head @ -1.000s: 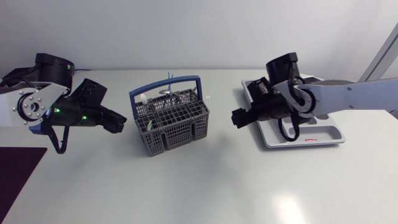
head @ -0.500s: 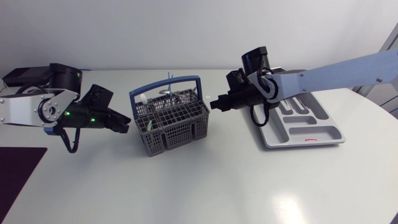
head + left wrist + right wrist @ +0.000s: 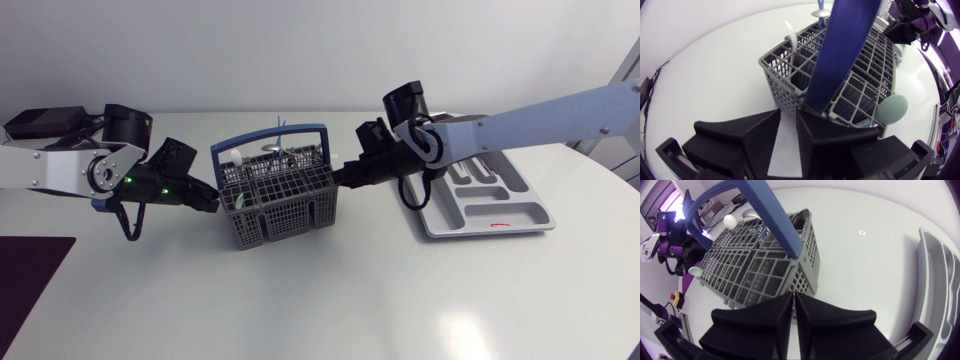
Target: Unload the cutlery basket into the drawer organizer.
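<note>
Basket [image 3: 277, 205]: grey plastic lattice, boxy, open-grid walls, with a smooth blue hoop handle [image 3: 275, 133] arching over it. Stands upright mid-table, between my two claws. Pale utensil ends poke above the rim. One round pale-green end [image 3: 892, 109] sits at the corner near my L claw, prob. a spoon, can't confirm.

L claw [image 3: 788, 114]: matte black wedges, narrow gap, bare table showing between them. Holds nothing. Tips just off the basket's end wall, below the handle foot.

R claw [image 3: 793, 296]: wedges pressed to a hairline slit, nothing held. Tips at the opposite end wall; contact uncertain.

Organizer [image 3: 487, 222]: pale grey moulded tray, rounded corners, long smooth channels. Lies flat, apart from the basket, on my r. side; r. arm passes over its far end.

Room: wide bare white tabletop [image 3: 330, 300] on the basket's near side. Table edge curves round beyond the organizer.
</note>
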`<state>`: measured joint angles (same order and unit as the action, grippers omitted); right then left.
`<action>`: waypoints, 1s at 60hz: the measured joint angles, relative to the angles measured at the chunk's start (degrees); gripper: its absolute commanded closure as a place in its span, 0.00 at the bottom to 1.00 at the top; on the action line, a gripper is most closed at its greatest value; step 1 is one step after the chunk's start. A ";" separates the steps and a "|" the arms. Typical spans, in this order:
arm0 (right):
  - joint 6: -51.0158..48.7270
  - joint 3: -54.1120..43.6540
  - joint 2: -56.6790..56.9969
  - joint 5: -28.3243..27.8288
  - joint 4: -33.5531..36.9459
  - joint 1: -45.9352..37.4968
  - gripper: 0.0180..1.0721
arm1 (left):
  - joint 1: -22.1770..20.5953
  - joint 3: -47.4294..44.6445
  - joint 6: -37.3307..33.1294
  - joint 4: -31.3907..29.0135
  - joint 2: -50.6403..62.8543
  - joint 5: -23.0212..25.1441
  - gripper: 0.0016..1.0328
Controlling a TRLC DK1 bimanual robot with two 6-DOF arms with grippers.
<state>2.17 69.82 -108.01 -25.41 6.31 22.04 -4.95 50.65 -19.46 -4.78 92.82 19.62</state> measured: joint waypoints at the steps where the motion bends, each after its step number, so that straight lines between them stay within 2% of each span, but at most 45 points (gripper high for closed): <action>1: 0.00 -0.55 0.44 0.07 0.02 0.04 0.89 | -0.02 0.20 0.04 0.00 0.20 0.09 0.58; 11: 0.02 -5.81 4.98 0.35 0.52 0.52 0.89 | -1.46 0.85 0.35 -0.02 0.74 -0.17 0.58; 36: -0.02 -21.55 20.35 3.28 3.04 0.28 0.89 | -8.74 0.85 0.31 -0.79 0.66 -0.61 0.57; 52: -0.04 -24.11 23.17 4.70 3.82 -2.32 0.89 | -12.85 -0.66 0.28 -1.33 -0.81 -1.81 0.57; 60: -0.02 -24.22 23.15 4.98 3.74 -2.54 0.89 | -13.42 -2.14 0.13 -2.27 -1.73 -1.88 0.57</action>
<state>2.15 45.60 -84.86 -20.43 10.04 19.51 -18.37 48.51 -19.33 -7.05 91.09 17.74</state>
